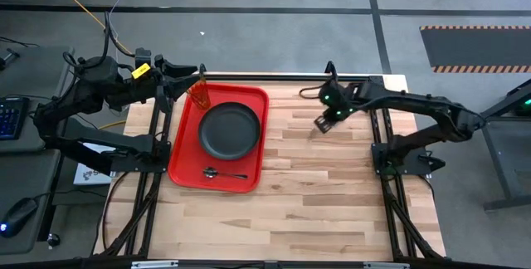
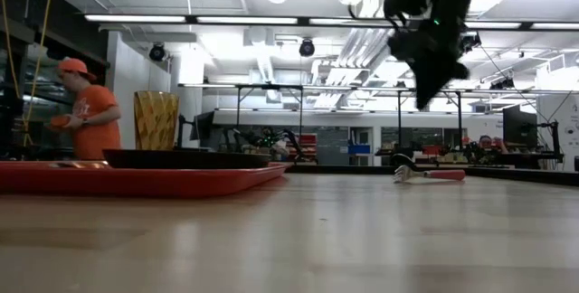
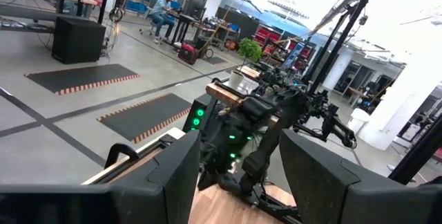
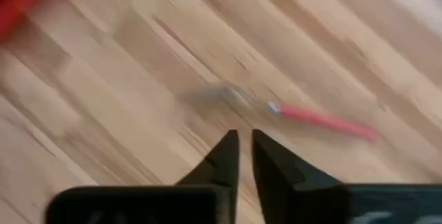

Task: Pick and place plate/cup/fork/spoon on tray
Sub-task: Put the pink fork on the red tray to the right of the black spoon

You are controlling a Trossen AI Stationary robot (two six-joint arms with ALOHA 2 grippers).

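The right gripper (image 4: 244, 148) hangs above the bare wooden surface (image 1: 332, 194), its fingers nearly together with only a thin slit between them, gripping nothing. Just beyond its fingertips the fork (image 4: 297, 113) lies flat on the surface, its long axis running across the gripper's line of sight: red handle to one side, pale metal tines to the other. Farther off, the red tray (image 1: 184, 173) carries the plate (image 1: 230, 129), the spoon (image 1: 222, 173) and the cup (image 1: 199, 95). The left gripper (image 1: 196, 76) is held part open, high above the table.

Overhead looks straight down, low camera skims level across the table (image 1: 332, 194) — both share the tray (image 1: 184, 140).
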